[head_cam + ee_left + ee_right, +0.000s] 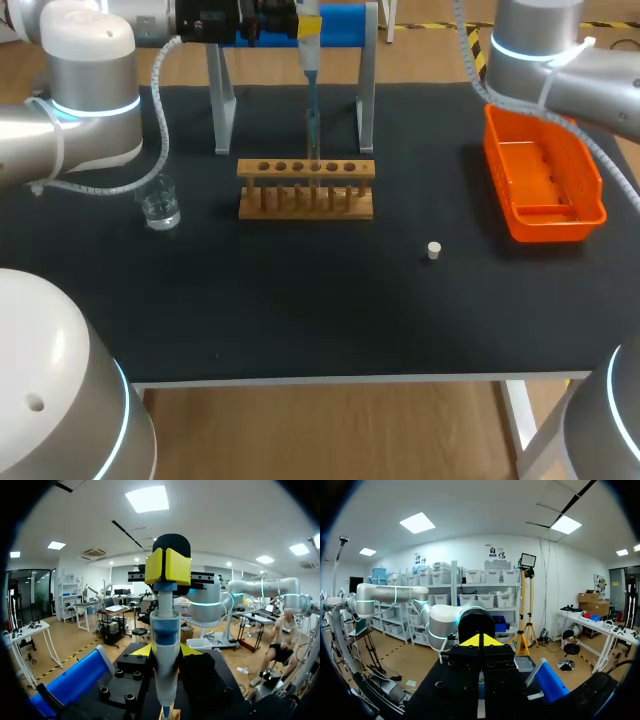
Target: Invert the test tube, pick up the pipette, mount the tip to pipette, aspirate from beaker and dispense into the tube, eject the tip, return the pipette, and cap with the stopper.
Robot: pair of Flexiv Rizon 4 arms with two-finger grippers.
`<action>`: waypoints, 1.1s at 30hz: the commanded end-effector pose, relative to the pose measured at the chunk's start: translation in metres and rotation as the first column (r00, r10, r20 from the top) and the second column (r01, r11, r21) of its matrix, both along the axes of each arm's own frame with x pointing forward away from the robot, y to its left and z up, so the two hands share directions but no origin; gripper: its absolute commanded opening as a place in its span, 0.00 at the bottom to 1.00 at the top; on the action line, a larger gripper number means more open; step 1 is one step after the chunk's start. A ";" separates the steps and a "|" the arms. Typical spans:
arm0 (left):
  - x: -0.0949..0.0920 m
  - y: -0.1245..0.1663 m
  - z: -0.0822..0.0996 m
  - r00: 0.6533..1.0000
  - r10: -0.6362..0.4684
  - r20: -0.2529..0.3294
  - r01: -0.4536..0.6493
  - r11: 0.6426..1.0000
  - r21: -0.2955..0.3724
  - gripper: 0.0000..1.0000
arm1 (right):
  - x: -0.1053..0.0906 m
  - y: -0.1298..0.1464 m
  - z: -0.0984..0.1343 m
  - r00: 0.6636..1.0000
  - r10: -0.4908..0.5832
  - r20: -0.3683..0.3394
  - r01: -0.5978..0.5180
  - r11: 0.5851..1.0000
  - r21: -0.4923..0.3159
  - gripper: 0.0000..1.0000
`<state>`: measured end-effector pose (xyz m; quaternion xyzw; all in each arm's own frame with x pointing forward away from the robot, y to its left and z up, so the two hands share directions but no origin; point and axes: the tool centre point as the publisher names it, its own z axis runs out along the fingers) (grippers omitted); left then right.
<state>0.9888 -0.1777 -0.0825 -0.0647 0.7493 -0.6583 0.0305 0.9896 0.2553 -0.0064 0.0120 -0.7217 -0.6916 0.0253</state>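
Pipette (165, 645) is clamped upright in your left claw (165, 651), its tip reaching down below the claw into the tube (313, 165) standing in the rack (270, 205). Right claw (480, 641) has its fingers together, holding nothing. Judged step: dispensing. Next, lift straight clear before ejecting the tip.

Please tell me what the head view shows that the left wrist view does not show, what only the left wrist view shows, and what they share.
Only the head view: the beaker, the stopper and the orange tray on the table, and the whole wooden rack with its row of holes. Only the left wrist view: the ceiling lights and the seated person. Both: the left gripper, the pipette, upright, its tip down at the rack, and the blue stand.
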 end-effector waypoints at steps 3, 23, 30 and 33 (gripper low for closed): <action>0.000 -0.001 0.001 1.000 0.003 0.002 -0.003 1.000 -0.002 0.00 | 0.003 0.001 -0.003 1.000 0.007 -0.003 -0.007 1.000 -0.005 0.00; 0.000 -0.001 0.001 1.000 0.003 0.002 -0.003 1.000 -0.002 0.00 | 0.008 -0.001 -0.013 1.000 -0.001 -0.027 0.001 1.000 -0.013 0.00; 0.000 -0.001 0.001 1.000 0.003 0.002 -0.003 1.000 -0.002 0.00 | 0.008 -0.002 -0.021 0.999 -0.002 -0.045 0.001 1.000 -0.026 0.00; 0.000 -0.001 0.001 1.000 0.003 0.002 -0.003 1.000 -0.002 0.00 | 0.008 -0.002 -0.023 0.999 -0.002 -0.051 0.000 1.000 -0.030 0.00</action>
